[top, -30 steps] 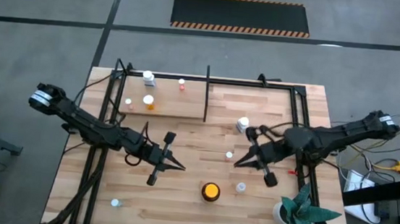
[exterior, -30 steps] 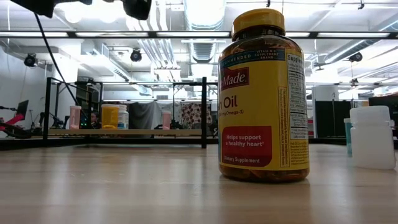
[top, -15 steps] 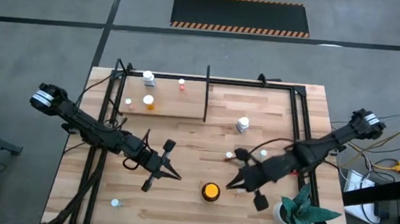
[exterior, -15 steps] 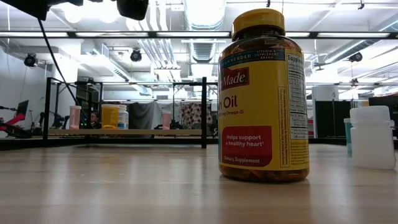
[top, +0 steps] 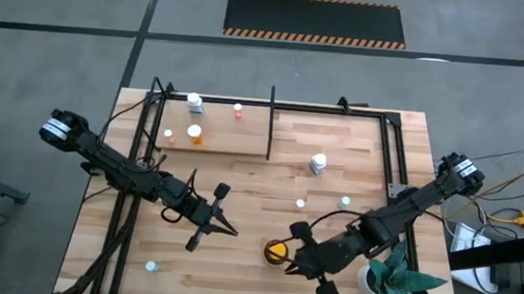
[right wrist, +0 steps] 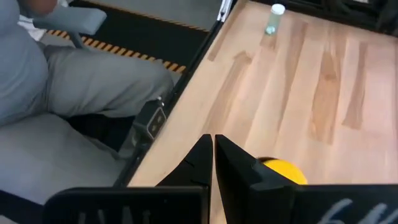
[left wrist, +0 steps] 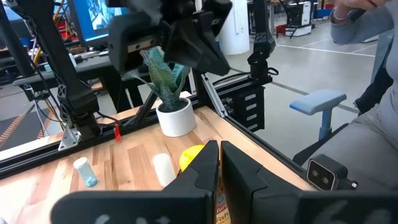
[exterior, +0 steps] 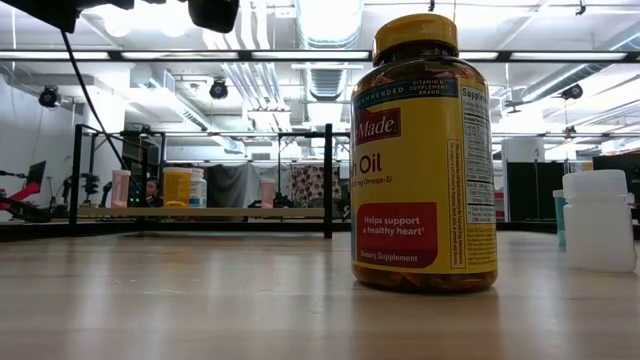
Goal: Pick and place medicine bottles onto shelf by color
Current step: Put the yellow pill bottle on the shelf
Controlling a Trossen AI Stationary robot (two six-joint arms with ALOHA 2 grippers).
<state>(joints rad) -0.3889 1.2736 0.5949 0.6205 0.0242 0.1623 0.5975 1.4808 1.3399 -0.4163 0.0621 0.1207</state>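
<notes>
The amber jar with a yellow lid [top: 276, 251] stands on its base at the near middle of the table and fills the low view [exterior: 424, 160]. My right gripper [top: 288, 265] is shut and hovers beside the jar's lid [right wrist: 283, 171], above the table; no touch shows. My left gripper [top: 234, 232] is shut and empty, left of the jar [left wrist: 194, 155]. Small bottles stand on the shelf's wooden board [top: 225, 132], left of its black divider post [top: 271, 124]. Other small bottles stand on the table: a white one [top: 318, 161], two tiny ones [top: 301, 204] and a pale blue one [top: 150, 267].
A white pot with a green plant [top: 376, 281] stands at the near right corner, close to my right arm. The shelf's black frame [top: 391, 144] runs along the far and side edges. A seated person [right wrist: 62, 87] is beyond the table's near edge.
My right gripper has swung from the table's right middle toward the near edge and leftward, ending beside the amber jar; it stays shut. My left gripper has shifted a little toward the near edge. The jar has not moved.
</notes>
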